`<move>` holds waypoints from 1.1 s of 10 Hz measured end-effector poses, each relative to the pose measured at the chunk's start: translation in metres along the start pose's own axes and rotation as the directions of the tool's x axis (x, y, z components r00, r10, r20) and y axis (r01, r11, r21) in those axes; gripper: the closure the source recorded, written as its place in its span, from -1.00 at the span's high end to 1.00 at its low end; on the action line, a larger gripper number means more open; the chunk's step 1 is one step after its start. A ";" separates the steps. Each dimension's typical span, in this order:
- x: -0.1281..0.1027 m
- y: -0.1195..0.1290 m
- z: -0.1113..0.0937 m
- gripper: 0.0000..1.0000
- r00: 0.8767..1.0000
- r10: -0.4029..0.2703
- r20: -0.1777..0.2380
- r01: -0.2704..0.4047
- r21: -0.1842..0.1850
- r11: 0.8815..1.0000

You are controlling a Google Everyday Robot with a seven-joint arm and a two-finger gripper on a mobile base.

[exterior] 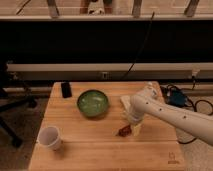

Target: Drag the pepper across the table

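Observation:
The pepper [122, 131] is a small dark red-brown piece lying on the light wooden table [95, 150], right of centre. My white arm comes in from the right. The gripper [131, 125] points down just right of the pepper, touching or nearly touching it. A pale whitish oblong object [136, 130] lies right beside the gripper, partly hidden by it.
A green bowl [93, 102] sits left of the gripper near the table's middle back. A white cup [50, 137] stands at the front left. A small black object [66, 89] lies at the back left corner. A pale flat item [125, 102] lies behind the gripper.

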 end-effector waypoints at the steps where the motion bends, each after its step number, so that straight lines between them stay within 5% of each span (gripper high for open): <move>1: 0.004 0.003 0.004 0.60 1.000 -0.003 -0.001 0.003 -0.006 1.000; 6: 0.018 0.013 0.012 0.55 0.999 -0.012 -0.030 0.011 -0.029 1.000; 11: 0.026 0.016 0.016 -0.43 0.999 0.013 -0.049 -0.013 -0.014 1.000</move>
